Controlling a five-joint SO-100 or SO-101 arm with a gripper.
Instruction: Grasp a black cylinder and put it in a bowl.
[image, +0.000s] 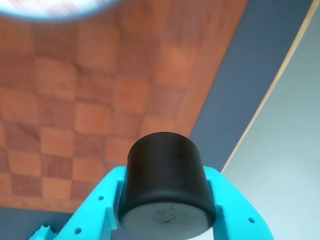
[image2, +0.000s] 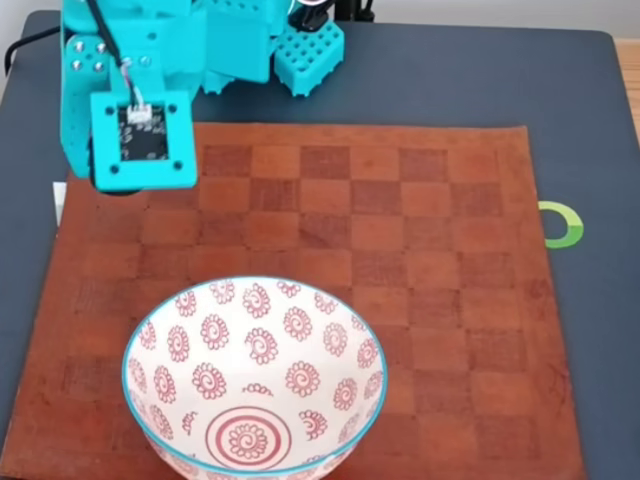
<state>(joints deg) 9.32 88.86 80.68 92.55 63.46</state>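
Observation:
In the wrist view my turquoise gripper (image: 166, 200) is shut on the black cylinder (image: 165, 170), one finger pressing each side. The cylinder hangs above the brown checkered mat. A blurred strip of the bowl's rim (image: 50, 12) shows at the top left edge of that view. In the fixed view the bowl (image2: 160, 330), white with red spirals and a light blue rim, stands on the near part of the mat. The arm's wrist block (image2: 140, 140) hovers over the mat's far left corner, well apart from the bowl, and hides the fingers and the cylinder beneath it.
The checkered mat (image2: 400, 260) lies on a dark blue table top (image2: 580, 120). A small green ring (image2: 563, 224) sits just off the mat's right edge. The arm's base (image2: 250, 40) occupies the far left.

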